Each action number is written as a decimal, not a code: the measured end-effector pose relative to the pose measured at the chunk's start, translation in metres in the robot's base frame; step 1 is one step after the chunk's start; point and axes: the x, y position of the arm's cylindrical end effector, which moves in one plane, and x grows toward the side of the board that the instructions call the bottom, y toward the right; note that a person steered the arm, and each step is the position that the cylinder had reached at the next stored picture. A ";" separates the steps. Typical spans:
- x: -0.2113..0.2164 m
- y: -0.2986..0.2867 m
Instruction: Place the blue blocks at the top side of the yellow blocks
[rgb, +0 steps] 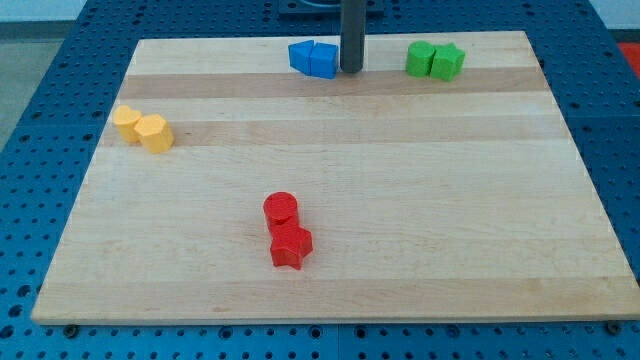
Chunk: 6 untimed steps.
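Your end effector is a bare rod with nothing to open or close and nothing in its hold; my tip (351, 70) rests on the bench (400, 200) near the view's top edge, just to the view's right of the blue blocks (314, 58), touching or all but touching the nearer one. Those two blue blocks sit pressed together as a pair, their shapes hard to make out. The yellow blocks (143, 128), also a touching pair, lie well apart from them near the view's left edge, a little lower in the view. From where the tip stands, a push toward the view's left would carry the blue pair the right way, but watch for trouble: the two blues may split if the tip presses off-centre, one sliding on while the other spins aside. The blue pair also sits near the bench's top edge, so any drift upward could tip a block off the board. And if you bring them in too low, they will strike the yellow pair and shove it toward the left edge instead of settling above it. The green blocks (435, 60) to the view's right and the red blocks (286, 230) lower down lie clear of that path. There are no containers here, so nothing is held in anything.
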 end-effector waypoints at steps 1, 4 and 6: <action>0.000 0.000; 0.000 0.000; 0.001 -0.001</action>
